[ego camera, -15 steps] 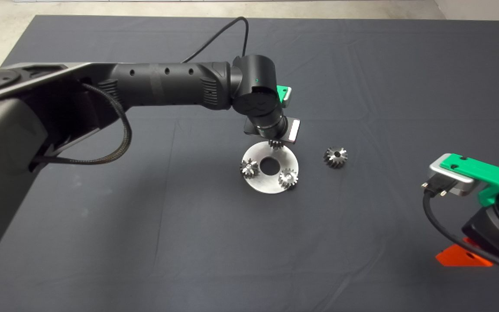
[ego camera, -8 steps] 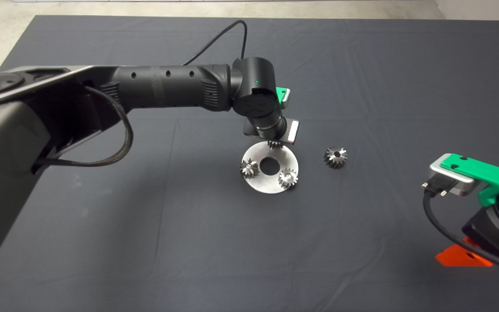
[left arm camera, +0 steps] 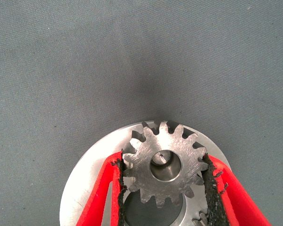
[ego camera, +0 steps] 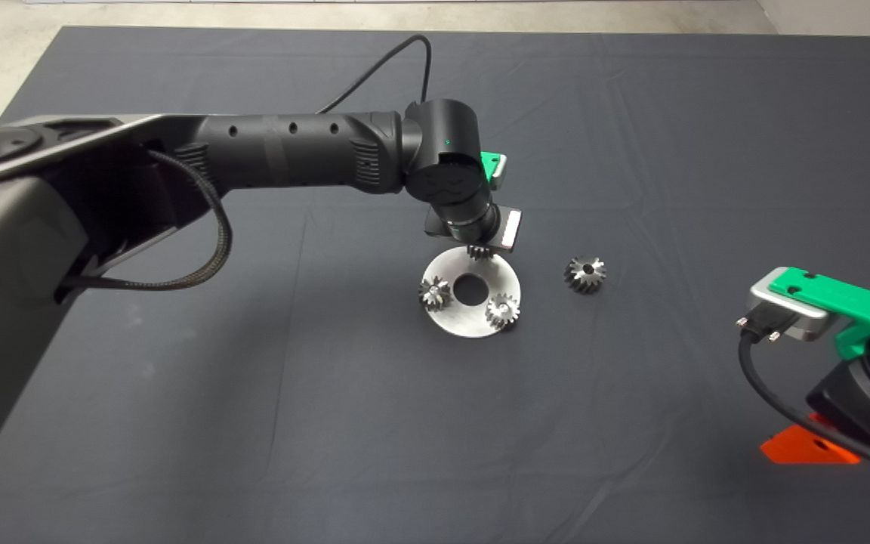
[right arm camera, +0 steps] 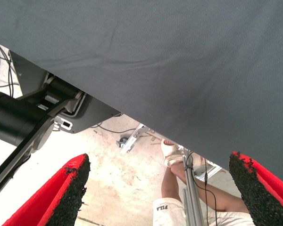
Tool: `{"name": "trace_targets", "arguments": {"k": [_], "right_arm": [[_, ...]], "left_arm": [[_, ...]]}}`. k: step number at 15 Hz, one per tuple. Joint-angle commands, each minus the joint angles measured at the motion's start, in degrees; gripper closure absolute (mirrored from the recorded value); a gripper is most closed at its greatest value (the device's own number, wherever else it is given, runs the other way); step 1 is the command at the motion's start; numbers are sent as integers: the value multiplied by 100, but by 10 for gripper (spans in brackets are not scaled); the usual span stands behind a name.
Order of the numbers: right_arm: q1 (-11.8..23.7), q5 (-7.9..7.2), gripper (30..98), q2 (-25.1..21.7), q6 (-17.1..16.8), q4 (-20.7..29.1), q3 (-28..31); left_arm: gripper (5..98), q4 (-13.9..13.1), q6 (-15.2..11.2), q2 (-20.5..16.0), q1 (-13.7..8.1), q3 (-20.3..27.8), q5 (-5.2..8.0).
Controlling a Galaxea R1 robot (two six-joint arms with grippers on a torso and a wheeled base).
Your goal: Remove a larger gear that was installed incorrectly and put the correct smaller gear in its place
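Observation:
My left gripper (left arm camera: 163, 163) is shut on the smaller gear (left arm camera: 164, 167), with a black pad against its teeth on each side. The gear sits at the far spot of the round silver disc (left arm camera: 92, 174), with a peg showing in its bore. In the head view this gear (ego camera: 479, 251) peeks out under the left wrist, at the disc's (ego camera: 450, 319) far edge. The larger gear (ego camera: 585, 273), darker and tapered, lies on the mat to the disc's right. My right gripper (right arm camera: 158, 162) is open and empty, parked at the lower right edge.
Two more small silver gears (ego camera: 434, 292) (ego camera: 502, 310) sit on the disc around its centre hole (ego camera: 470, 290). The right wrist view shows the mat's edge, the floor, and a person's leg and shoe (right arm camera: 172, 157).
Between one second and half a second ago the left arm shifted very slightly over the disc. Since then nothing has visibly moved.

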Motion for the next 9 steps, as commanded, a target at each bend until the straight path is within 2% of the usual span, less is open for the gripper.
{"name": "trace_targets", "arguments": {"k": [1, 8, 9], "right_arm": [[129, -647, 502, -32, 39, 221, 32], [129, -647, 502, -67, 39, 221, 40], [129, -647, 502, -67, 39, 219, 40]], "left_arm": [[716, 63, 31, 34, -124, -19, -119], [650, 63, -4, 34, -124, -19, -147], [648, 63, 3, 34, -124, -19, -215]]}}
